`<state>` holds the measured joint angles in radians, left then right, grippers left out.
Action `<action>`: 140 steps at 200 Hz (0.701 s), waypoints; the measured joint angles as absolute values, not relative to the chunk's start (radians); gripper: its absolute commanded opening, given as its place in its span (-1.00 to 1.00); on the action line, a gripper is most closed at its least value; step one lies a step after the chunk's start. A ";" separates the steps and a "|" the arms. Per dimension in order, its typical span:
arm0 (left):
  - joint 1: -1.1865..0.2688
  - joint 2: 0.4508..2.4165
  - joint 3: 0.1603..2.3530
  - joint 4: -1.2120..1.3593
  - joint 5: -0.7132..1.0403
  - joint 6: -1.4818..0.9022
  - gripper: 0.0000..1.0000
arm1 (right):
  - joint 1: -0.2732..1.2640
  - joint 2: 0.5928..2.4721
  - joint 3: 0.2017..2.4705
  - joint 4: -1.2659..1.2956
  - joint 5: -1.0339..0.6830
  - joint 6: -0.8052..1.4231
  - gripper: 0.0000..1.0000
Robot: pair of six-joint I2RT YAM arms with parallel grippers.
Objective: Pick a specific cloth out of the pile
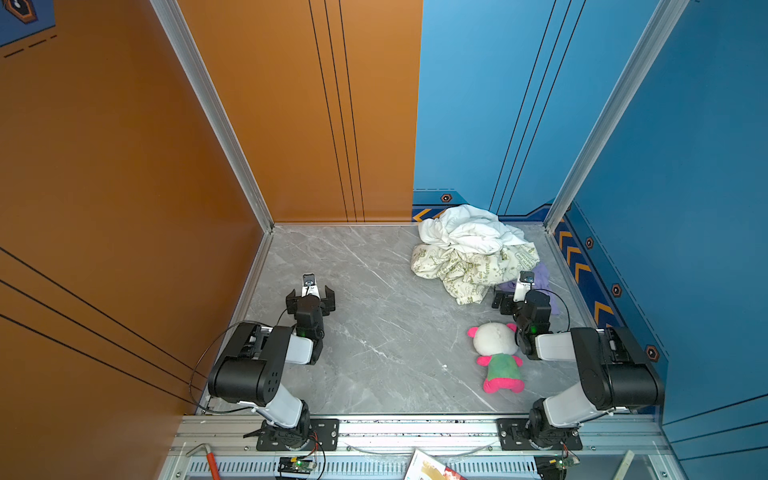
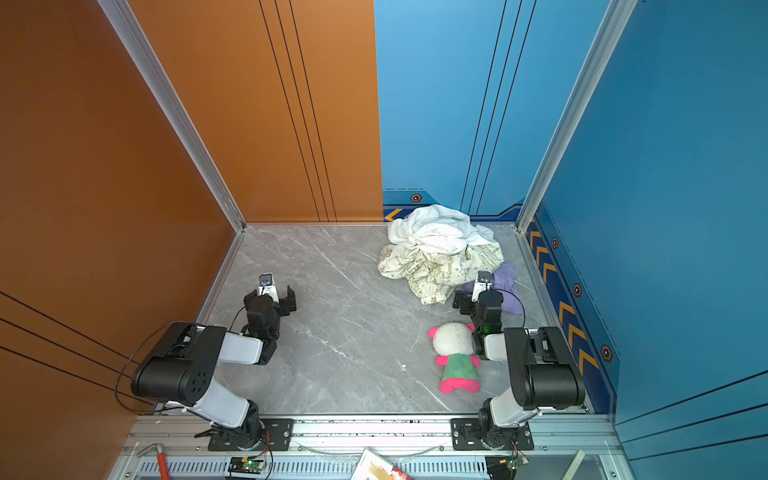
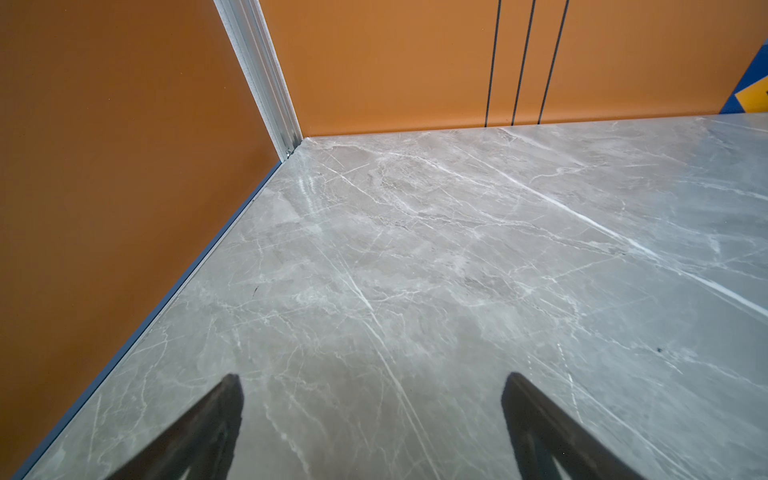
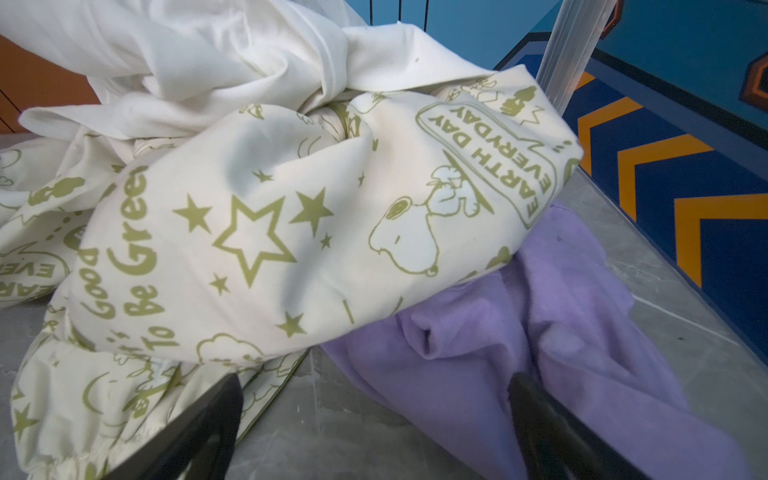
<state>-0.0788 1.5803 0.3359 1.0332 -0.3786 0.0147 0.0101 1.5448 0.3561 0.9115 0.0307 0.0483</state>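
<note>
The T-shirt [image 4: 561,324] is lilac-purple; the pile [image 1: 469,259] mixes a plain white cloth [image 1: 465,228] with a cream cloth [image 4: 270,232] printed in olive-green stars, cartoon dogs and lettering. The plush toy [image 1: 498,357] has a white head, pink ears and limbs and a green body; the tabletop [image 1: 374,332] is grey marble veined white

Grey marble tabletop [image 1: 374,316]: pile [image 1: 469,262] far right, lilac cloth [image 1: 542,272] beside, plush toy [image 1: 498,357] nearer.

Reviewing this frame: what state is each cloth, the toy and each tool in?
Lilac shirt: crumpled, partly under the cream cloth, not gripped.
Cream cloth: bunched, overlapping the shirt.
White cloth: crumpled atop the cream cloth.
Plush toy: lying flat, apart from the cloths.
Left tool: open, empty.
Right tool: open, at the shirt.
</note>
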 measured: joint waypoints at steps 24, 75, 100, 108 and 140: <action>-0.058 1.573 0.339 1.008 -0.371 -0.001 0.96 | 0.017 1.524 0.357 0.878 0.059 0.050 1.00; -0.067 1.273 0.357 0.787 -0.311 0.004 0.96 | 0.061 1.220 0.436 0.617 0.138 0.072 1.00; -0.067 1.094 0.426 0.614 -0.200 0.035 0.96 | 0.064 1.116 0.480 0.486 0.142 0.122 1.00; -0.067 1.051 0.452 0.565 -0.157 0.048 0.96 | 0.065 1.096 0.495 0.439 0.144 0.142 1.00; -0.088 0.938 0.505 0.434 -0.017 0.102 0.96 | 0.054 1.052 0.558 0.257 0.144 0.225 1.00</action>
<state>-0.0883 0.9382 0.5053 0.4335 -0.0174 0.1017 0.0544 1.0523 0.5575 0.2565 0.1436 0.2253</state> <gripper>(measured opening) 0.980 0.999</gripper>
